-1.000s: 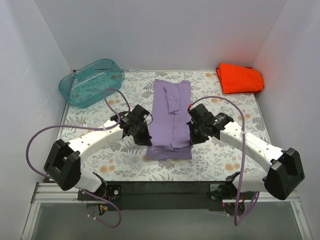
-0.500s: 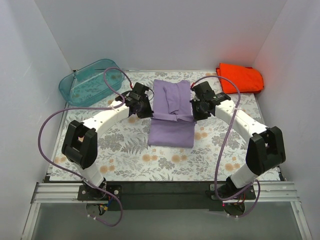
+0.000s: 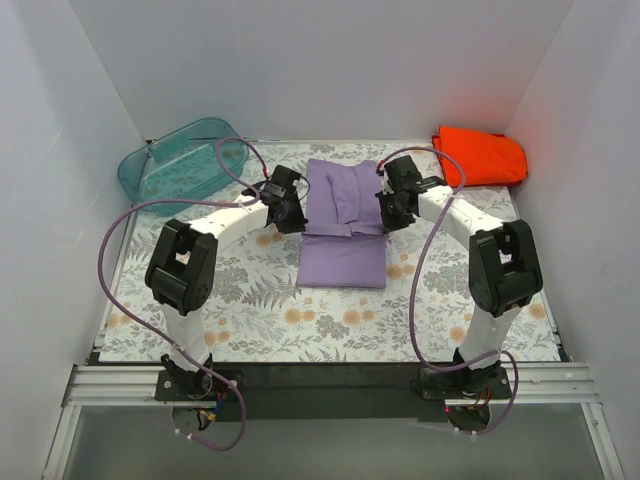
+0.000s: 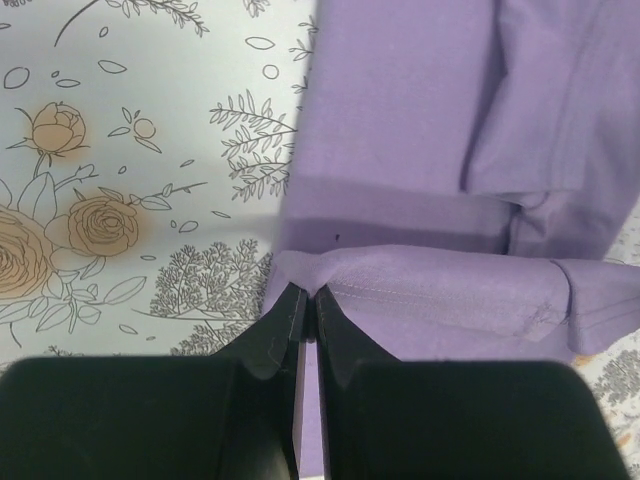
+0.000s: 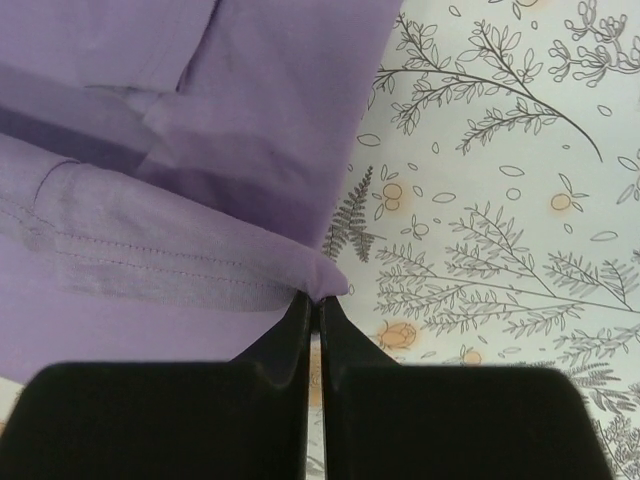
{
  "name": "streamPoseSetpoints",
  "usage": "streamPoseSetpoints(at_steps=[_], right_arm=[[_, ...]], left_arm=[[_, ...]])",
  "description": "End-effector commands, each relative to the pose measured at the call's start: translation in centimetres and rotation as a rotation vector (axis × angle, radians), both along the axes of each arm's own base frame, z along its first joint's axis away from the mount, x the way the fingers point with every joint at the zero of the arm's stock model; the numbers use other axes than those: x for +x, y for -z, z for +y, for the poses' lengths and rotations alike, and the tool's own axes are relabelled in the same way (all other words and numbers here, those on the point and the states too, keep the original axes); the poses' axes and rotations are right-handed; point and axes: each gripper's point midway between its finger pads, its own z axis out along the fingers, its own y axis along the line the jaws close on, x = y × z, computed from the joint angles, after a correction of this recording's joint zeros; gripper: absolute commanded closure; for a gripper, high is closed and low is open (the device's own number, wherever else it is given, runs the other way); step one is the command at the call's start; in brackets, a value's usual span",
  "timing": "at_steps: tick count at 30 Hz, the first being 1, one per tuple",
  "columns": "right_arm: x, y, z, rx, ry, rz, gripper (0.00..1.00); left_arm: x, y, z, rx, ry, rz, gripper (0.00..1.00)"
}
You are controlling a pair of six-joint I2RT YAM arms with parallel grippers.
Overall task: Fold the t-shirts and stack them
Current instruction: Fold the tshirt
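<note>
The lavender-purple t-shirt (image 3: 343, 215) lies lengthwise in the middle of the table, its near part being folded over toward the far end. My left gripper (image 3: 297, 222) is shut on the hem's left corner (image 4: 300, 275). My right gripper (image 3: 382, 218) is shut on the hem's right corner (image 5: 325, 280). Both hold the hem a little above the lower layer, across the shirt's middle. The orange-red t-shirt (image 3: 480, 156) lies folded at the far right corner, away from both grippers.
A translucent teal tub (image 3: 182, 163) stands at the far left corner. The floral tablecloth (image 3: 250, 300) covers the table. White walls close in the left, back and right sides. Purple cables loop off both arms.
Both grippers have carried the shirt's near hem away from me toward the far end, folding the shirt over itself. The arms are stretched out farther.
</note>
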Motion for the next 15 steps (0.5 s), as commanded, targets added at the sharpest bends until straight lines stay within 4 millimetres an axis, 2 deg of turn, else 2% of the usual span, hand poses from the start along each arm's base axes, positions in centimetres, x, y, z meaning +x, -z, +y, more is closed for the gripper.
streamPoseSetpoints(at_steps=[1, 3, 4, 7, 9, 10, 12, 13, 15], right_arm=[[2.5, 0.2, -0.5, -0.013, 0.000, -0.051, 0.99], [2.6, 0.9, -0.3, -0.006, -0.006, -0.034, 0.99], [2.7, 1.6, -0.1, -0.006, -0.008, -0.019, 0.99], [2.7, 2.2, 0.2, 0.007, -0.025, 0.000, 0.90], [2.9, 1.9, 0.4, 0.009, -0.034, -0.009, 0.85], [3.0, 1.5, 0.4, 0.011, -0.034, -0.020, 0.77], [3.4, 0.5, 0.1, 0.004, -0.022, -0.049, 0.71], [3.5, -0.5, 0.2, 0.012, -0.021, -0.073, 0.66], [3.3, -1.5, 0.3, 0.031, -0.014, -0.090, 0.65]], left_arm=[[2.1, -0.3, 1.3, 0.036, -0.049, -0.056, 1.00], [2.0, 0.8, 1.3, 0.046, -0.046, -0.041, 1.00], [2.1, 1.2, 1.3, 0.053, -0.039, -0.037, 0.96], [2.1, 1.8, 1.0, 0.052, -0.020, -0.022, 0.87], [2.0, 1.8, 1.0, 0.054, -0.018, -0.023, 0.83], [2.1, 1.6, 1.2, 0.057, -0.023, -0.029, 0.76], [2.1, 1.2, 1.3, 0.059, -0.027, -0.040, 0.68], [2.3, 0.1, 1.4, 0.051, -0.031, -0.065, 0.64], [2.1, -0.8, 1.4, 0.048, -0.033, -0.088, 0.55]])
